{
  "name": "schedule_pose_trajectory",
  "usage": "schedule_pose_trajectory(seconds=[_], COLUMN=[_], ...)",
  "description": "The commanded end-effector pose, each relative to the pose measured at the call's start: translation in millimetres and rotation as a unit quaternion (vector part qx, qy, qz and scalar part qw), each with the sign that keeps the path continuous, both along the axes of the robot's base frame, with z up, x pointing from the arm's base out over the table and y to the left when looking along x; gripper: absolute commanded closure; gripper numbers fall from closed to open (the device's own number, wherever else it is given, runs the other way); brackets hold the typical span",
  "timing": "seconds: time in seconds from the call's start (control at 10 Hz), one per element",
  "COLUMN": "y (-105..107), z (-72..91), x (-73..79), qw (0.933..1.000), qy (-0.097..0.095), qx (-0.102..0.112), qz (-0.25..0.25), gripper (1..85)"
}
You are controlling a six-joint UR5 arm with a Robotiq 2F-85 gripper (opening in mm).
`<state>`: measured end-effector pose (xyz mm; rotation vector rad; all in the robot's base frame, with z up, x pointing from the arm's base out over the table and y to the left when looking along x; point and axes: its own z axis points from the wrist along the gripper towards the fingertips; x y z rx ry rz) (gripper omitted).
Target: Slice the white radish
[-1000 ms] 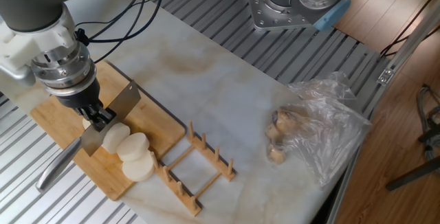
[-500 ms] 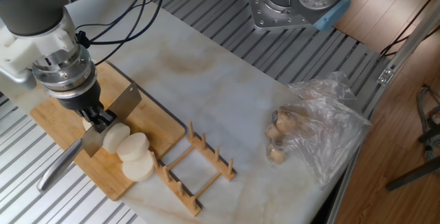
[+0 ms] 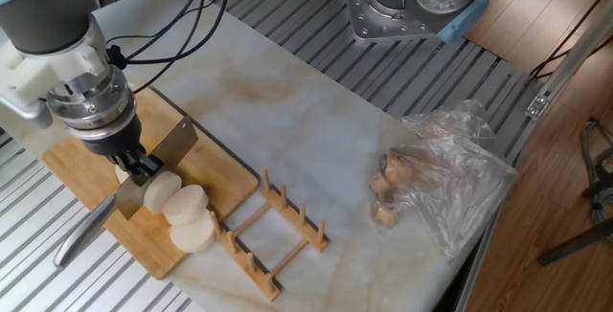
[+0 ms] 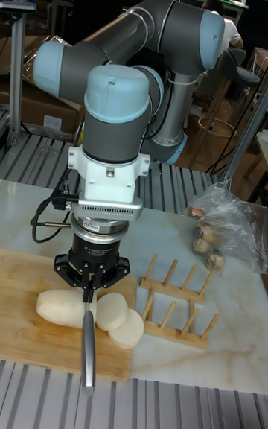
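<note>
We see the white radish point(image 4: 65, 307) lying on the wooden board point(image 3: 86, 180), a smooth creamy log with two round slices point(image 3: 190, 218) cut off beside it. Only the tall view shows the long uncut part, because the arm hides it in the other. The gripper point(image 4: 91, 285) pinches a shiny metal knife point(image 3: 153, 163), blade down between log and slices.

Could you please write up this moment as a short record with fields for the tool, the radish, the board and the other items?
gripper: shut on knife
knife: blade upright across the radish, handle toward the board's near edge
white radish: uncut stub on one side of the blade, cut discs on the other
cutting board: wooden, under the radish
dish rack: wooden, beside the board
plastic bag: clear, holding brownish lumps
</note>
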<state>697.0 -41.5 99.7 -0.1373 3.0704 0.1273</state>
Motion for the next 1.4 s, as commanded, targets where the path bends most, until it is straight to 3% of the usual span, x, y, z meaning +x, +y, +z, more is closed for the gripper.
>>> schedule_pose_trajectory(seconds=[0.0,1.3], y=[2.0,9.2], z=[-1.9,-11.5], x=[1.7,-1.7], qw=[1.0000,0.9999], qy=[-0.001,-0.001], qx=[0.005,0.007], qz=[-0.004,-0.012], gripper=[84.3,84.3])
